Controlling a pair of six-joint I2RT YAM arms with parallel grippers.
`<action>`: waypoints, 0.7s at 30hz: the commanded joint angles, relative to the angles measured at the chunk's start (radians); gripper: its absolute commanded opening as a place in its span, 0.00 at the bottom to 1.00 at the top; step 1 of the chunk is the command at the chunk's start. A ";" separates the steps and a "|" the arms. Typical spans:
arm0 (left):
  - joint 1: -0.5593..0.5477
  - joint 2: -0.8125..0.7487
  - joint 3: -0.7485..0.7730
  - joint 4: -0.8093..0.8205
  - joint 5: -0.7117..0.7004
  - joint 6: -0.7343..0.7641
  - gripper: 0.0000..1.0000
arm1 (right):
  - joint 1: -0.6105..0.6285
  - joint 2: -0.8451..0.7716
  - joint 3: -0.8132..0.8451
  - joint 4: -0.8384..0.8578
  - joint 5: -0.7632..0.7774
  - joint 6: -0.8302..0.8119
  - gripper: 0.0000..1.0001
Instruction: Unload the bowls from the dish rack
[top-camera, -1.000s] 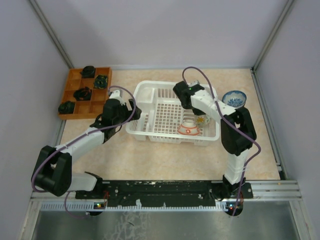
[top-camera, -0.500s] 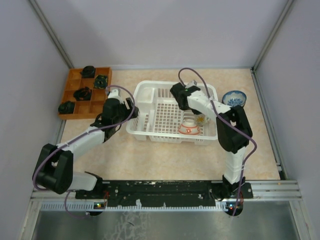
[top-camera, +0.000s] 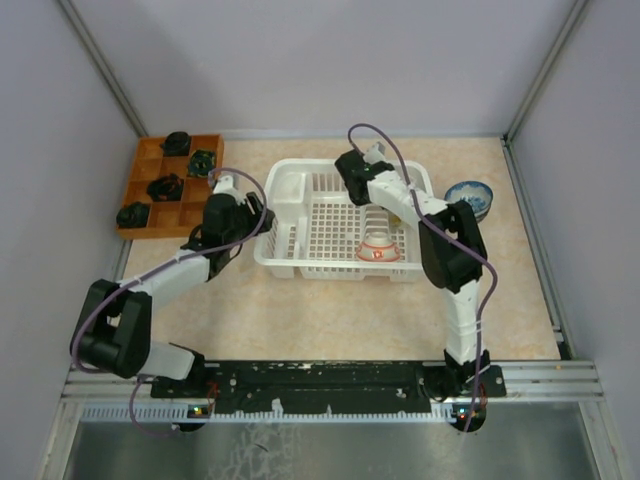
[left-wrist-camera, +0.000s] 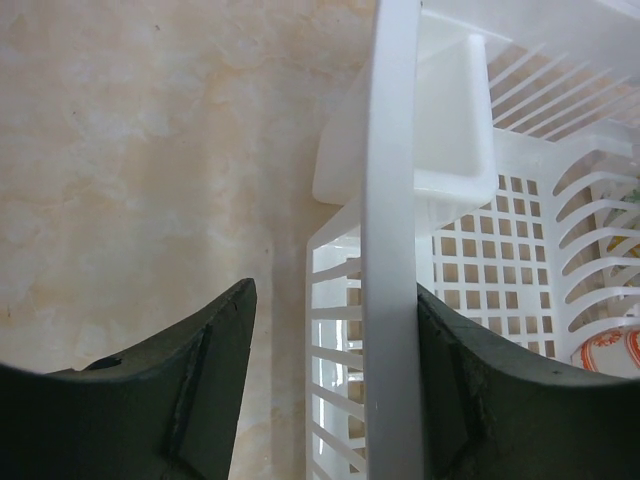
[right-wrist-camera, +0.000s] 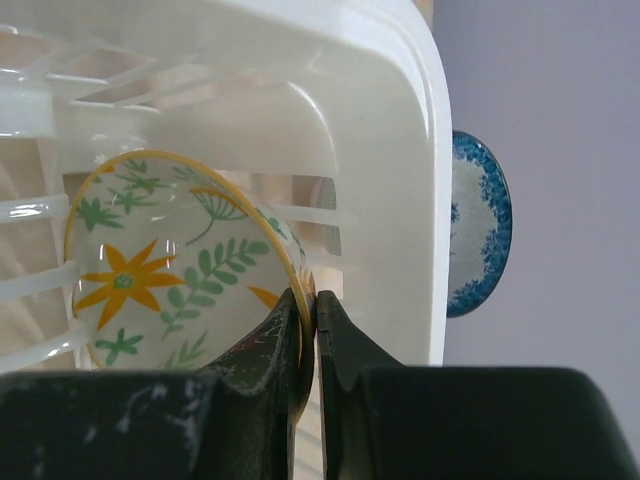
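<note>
Your right gripper (right-wrist-camera: 308, 300) is clamped on the rim of the flower bowl (right-wrist-camera: 170, 265). The bowl sits among the dividers of the rack (top-camera: 325, 225), in the corner nearest the bench's far right corner. I judge that thin rim hold risky: the bowl could swing or slip as you lift, or catch a divider and drag the rack. Your left gripper (left-wrist-camera: 333, 300) straddles the left wall with its jaws apart, so nothing pins the rack. A shoved rack could knock the blue bowl (top-camera: 467, 197) beside it.
</note>
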 joint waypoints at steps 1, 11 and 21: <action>0.043 0.086 -0.023 -0.096 -0.013 0.012 0.65 | -0.001 0.032 0.094 0.181 0.003 -0.038 0.00; 0.132 0.160 0.063 -0.086 0.026 0.021 0.63 | -0.006 0.158 0.314 0.210 -0.016 -0.118 0.00; 0.190 0.287 0.200 -0.088 0.073 0.035 0.63 | -0.015 0.233 0.439 0.215 -0.086 -0.130 0.00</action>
